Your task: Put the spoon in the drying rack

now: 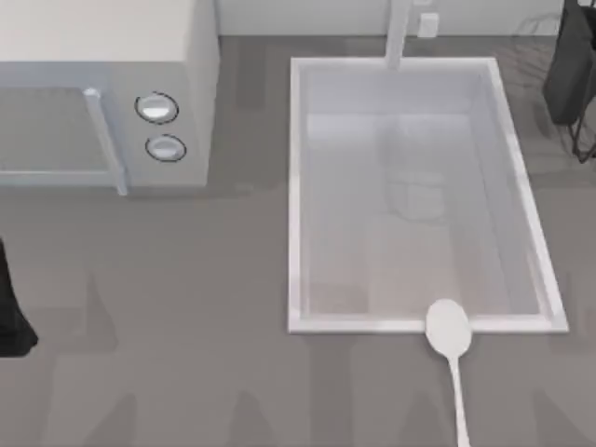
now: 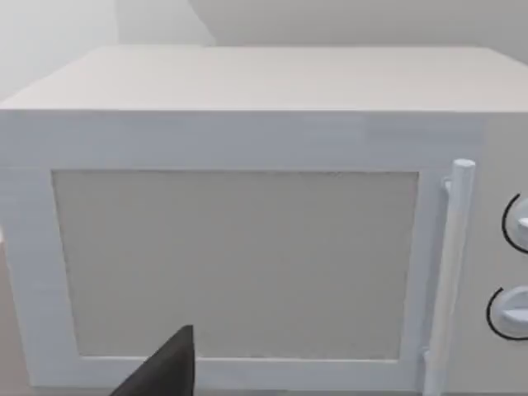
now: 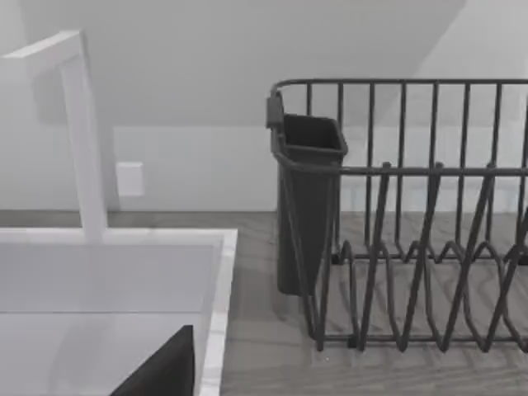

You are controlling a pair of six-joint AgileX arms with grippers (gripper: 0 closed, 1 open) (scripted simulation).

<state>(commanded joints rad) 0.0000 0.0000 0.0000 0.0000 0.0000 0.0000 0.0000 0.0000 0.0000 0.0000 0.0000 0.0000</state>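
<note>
The pale spoon (image 1: 450, 333) lies at the front of the table in the top view. Its oval bowl overlaps the sink's front rim and its thin handle runs toward the near edge. The drying rack (image 1: 570, 70) of dark wires stands at the far right corner. In the right wrist view the drying rack (image 3: 412, 247) shows its black cutlery holder (image 3: 307, 198) beside the sink. A dark part of my right gripper (image 3: 165, 371) shows low in that view, far from the spoon. My left arm (image 1: 11, 312) is parked at the table's left edge, and my left gripper (image 2: 165, 370) faces the microwave.
A white sink basin (image 1: 296, 186) fills the middle right, with a tap (image 1: 398, 33) at its back rim and a wall socket (image 1: 427, 23) behind. A white microwave (image 1: 112, 102) with two knobs stands at the back left. Grey counter stretches across the front left.
</note>
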